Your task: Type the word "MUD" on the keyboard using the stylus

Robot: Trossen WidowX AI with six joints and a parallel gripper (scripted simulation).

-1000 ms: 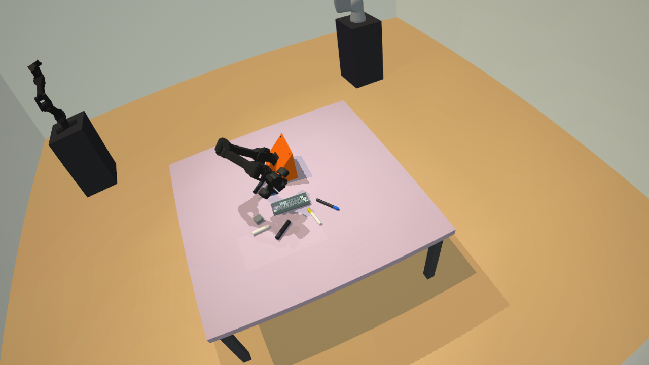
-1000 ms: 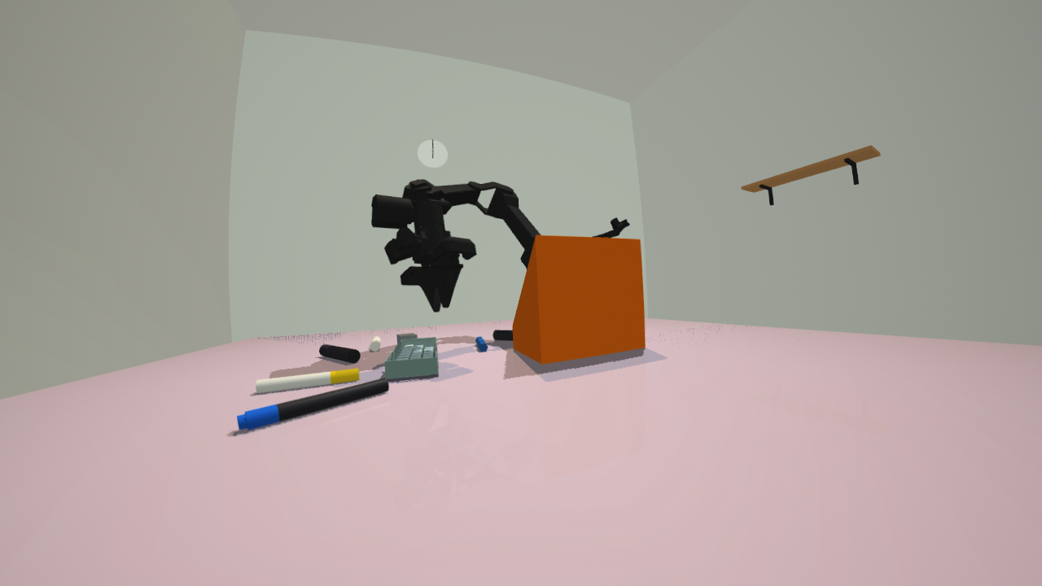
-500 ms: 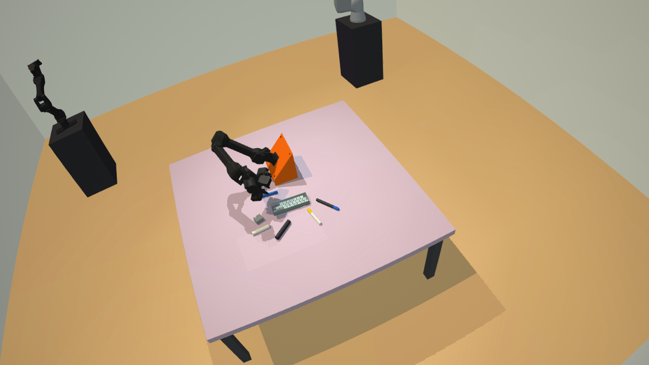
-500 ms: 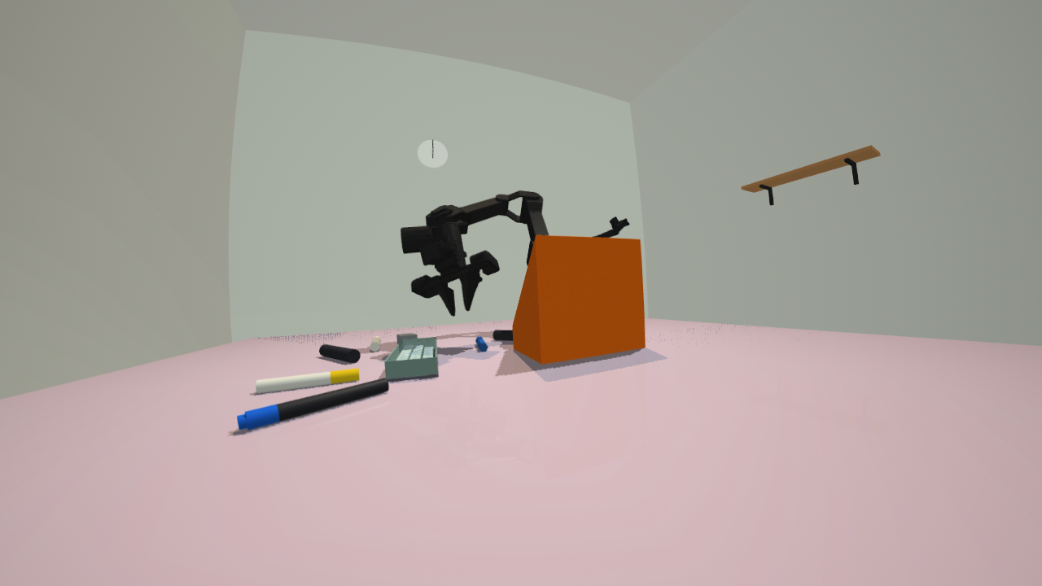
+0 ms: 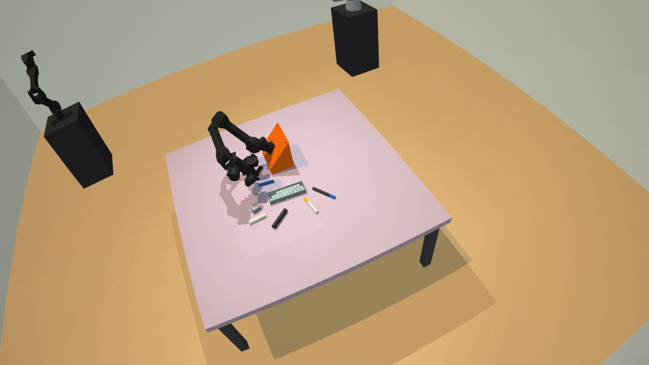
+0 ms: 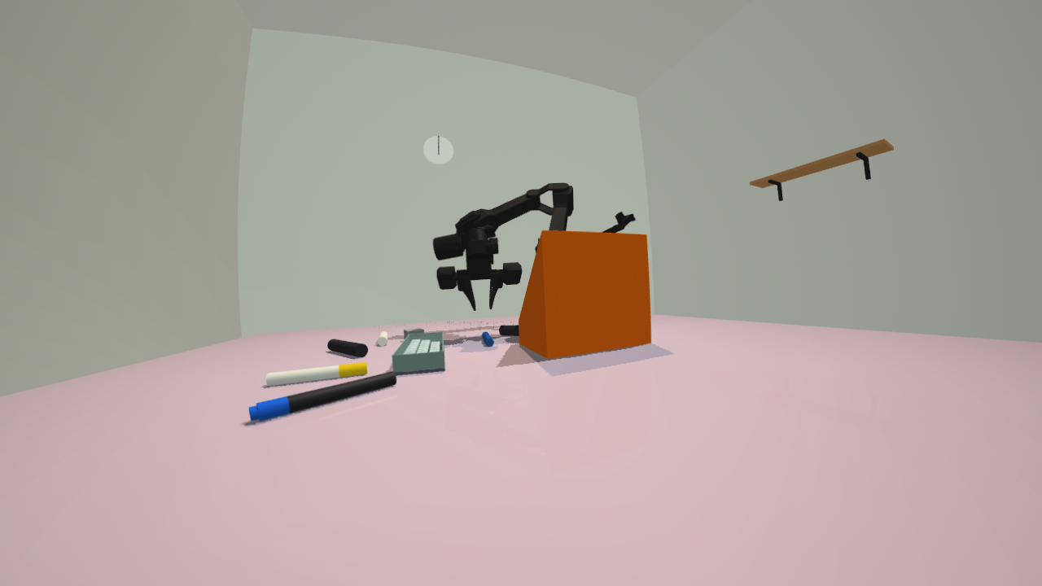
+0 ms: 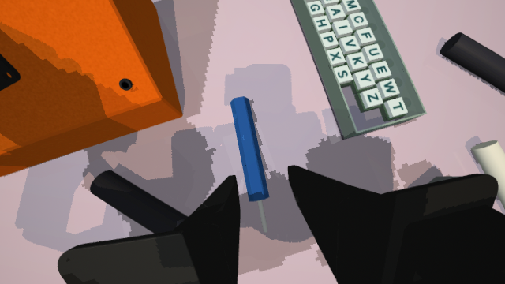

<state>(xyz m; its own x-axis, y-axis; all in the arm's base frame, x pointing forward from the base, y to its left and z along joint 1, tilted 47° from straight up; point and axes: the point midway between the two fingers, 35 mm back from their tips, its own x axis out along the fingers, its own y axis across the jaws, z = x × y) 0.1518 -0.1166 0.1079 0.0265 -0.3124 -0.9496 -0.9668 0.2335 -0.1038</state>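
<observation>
Stylus [image 5: 265, 182] [image 6: 487, 338] [image 7: 249, 150], blue-barrelled with a thin grey tip, lies flat on the pink desk [image 5: 363, 181] [image 6: 524, 474] [image 7: 256, 31], between the keyboard [image 5: 286, 192] [image 6: 418, 360] [image 7: 357, 61] and the orange block [image 5: 282, 158] [image 6: 593, 295] [image 7: 102, 59], touching neither. Your gripper [image 5: 254, 172] [image 6: 483, 309] [image 7: 262, 177] is partly open, its fingers pointing down and apart with nothing held between them; the exterior view shows the tips above the desk. In the wrist view, the tip end of the stylus appears in the gap between your fingers, and its barrel extends up past them.

On the keyboard, you can read the U key [image 7: 373, 52] in the row farther from the stylus; the M key [image 7: 351, 5] is at the upper edge of the wrist view. One black rod [image 5: 259, 171] [image 6: 508, 330] [image 7: 134, 201] lies near the block, partly hidden by a finger in the wrist view. Across the keyboard from the stylus lie a second black rod [image 5: 279, 218] [image 6: 347, 347] [image 7: 479, 59] and a white pen with a yellow end [image 5: 311, 205] [image 6: 313, 374]. Near one end of the keyboard, you see a black pen with a blue end [image 5: 324, 192] [image 6: 327, 397]; near the other, a small grey block [image 5: 255, 208] [image 6: 413, 333] and a cream rod [image 5: 257, 218] [image 6: 382, 338] [image 7: 491, 162].
</observation>
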